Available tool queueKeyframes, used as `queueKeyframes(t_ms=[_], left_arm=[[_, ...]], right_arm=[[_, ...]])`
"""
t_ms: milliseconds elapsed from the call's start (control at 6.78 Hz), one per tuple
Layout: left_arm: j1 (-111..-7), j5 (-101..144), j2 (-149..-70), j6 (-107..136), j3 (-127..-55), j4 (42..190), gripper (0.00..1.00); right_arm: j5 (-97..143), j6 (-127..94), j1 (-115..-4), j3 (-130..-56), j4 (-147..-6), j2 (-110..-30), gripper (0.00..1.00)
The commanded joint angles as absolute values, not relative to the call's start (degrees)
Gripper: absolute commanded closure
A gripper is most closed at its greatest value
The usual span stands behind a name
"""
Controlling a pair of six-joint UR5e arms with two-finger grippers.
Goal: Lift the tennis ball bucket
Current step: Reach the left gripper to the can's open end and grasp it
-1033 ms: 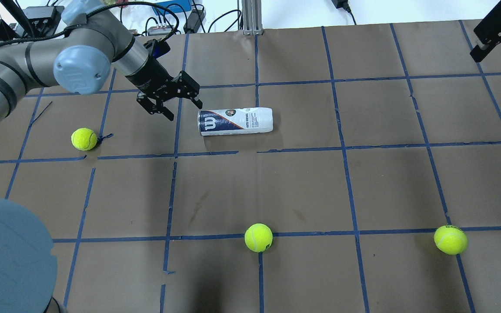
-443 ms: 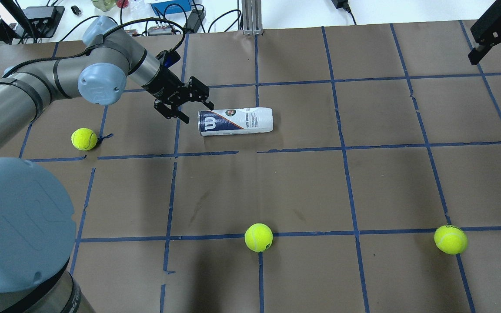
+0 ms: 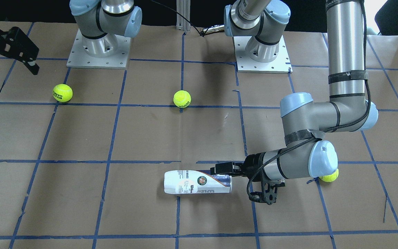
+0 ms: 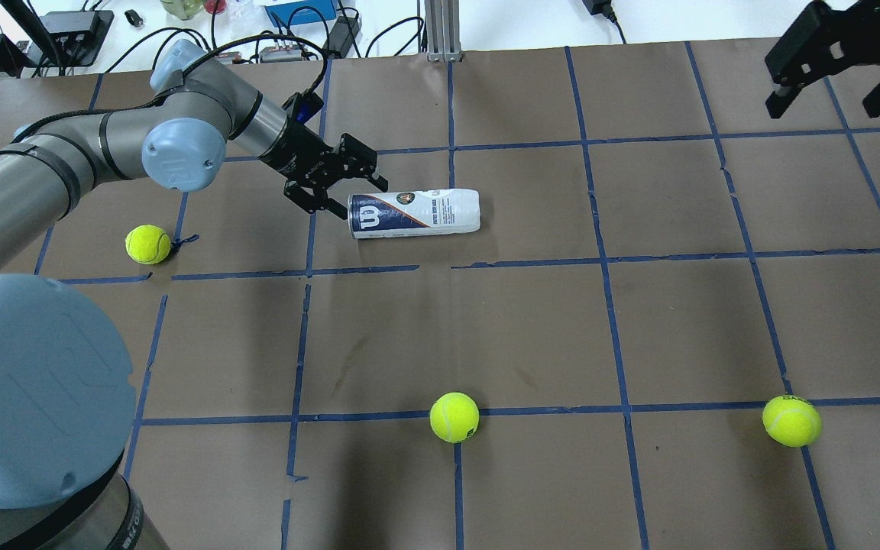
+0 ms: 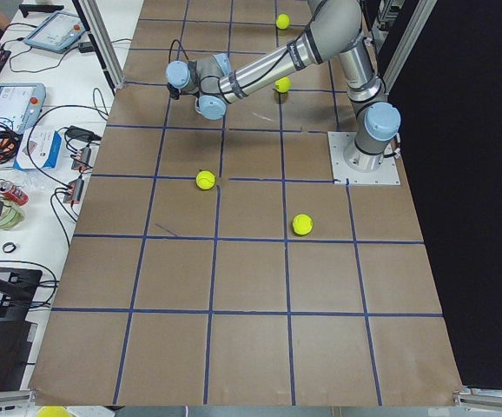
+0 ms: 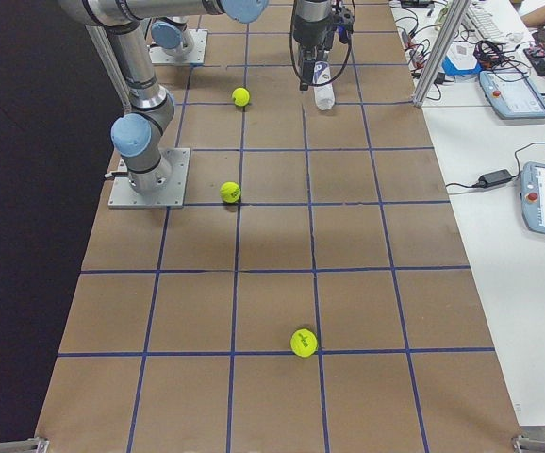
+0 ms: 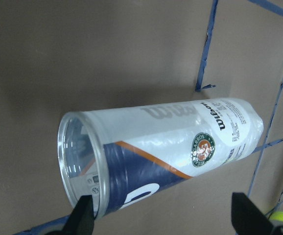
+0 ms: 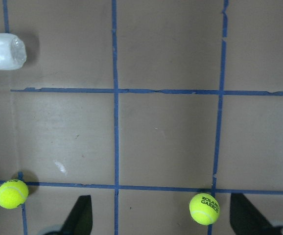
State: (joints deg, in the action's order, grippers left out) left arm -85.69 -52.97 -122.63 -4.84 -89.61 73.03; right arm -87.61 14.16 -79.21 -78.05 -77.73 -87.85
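Hovering low at the mouth end of the tennis ball bucket (image 4: 413,213), the left pincer (image 4: 348,197) is spread wide and holds nothing; in its wrist view both fingertips (image 7: 82,218) show at the bottom edge with the bucket just ahead of them, nearer the left-hand tip than the other. The bucket lies on its side on the table (image 4: 677,321), its length running slantwise across the pincer's front, its open rim turned toward it; the clear mouth looks empty. I judge that the wide spread is there so the jaws can straddle the can's round girth, and the low, tilted wrist so the fingers can slide along both flanks rather than press down from above. Whether a finger already touches the rim I cannot tell; in the front-facing view one finger lies alongside the near end. The step in hand looks like the last of the approach, with closing and lifting not yet done; a smooth tube on paper may roll or skid away if one finger meets it first.

The right pincer (image 4: 824,95) hangs well apart on the far side of the bucket, jaws likewise spread and empty. Five tennis balls (image 4: 147,244) lie scattered: one behind the left pincer, four well apart from it.
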Motion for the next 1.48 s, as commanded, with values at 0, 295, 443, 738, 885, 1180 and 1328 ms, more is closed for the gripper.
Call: queueKeyframes(t_ms=[0,295,443,738,885,1180,1328], left_arm=[[-85.7,-52.7,-124.4,-5.8,-90.5,72.6,0.01],[-85.7,-51.6,-124.7,-5.5,-90.4,71.6,0.17],[-85.7,-49.7,-124.7,-6.1,-90.4,71.2,0.43],[-85.7,-48.8,-124.1,-5.0,-90.4,70.8,0.96],[-86.0,-47.0,-123.1,-4.6,-90.5,70.8,1.0],[-86.1,-45.5,-119.4,-1.8,-90.5,70.9,1.0],[-86.3,-43.7,-116.7,0.9,-90.5,71.3,1.0]], right_arm=[[-87.9,12.9,-89.3,-81.7,-81.6,-86.8,0.0],[-87.1,11.4,-88.1,-84.5,-81.6,-86.9,0.0],[-87.1,11.3,-86.8,-84.6,-82.0,-86.9,0.0],[-86.3,9.3,-83.7,-84.6,-81.4,-88.3,0.0],[-86.5,5.6,-84.2,-84.4,-81.7,-89.2,0.0],[-86.8,2.6,-86.0,-84.3,-83.9,-89.5,0.0],[-86.5,-1.1,-87.2,-84.5,-86.0,-88.9,0.0]])
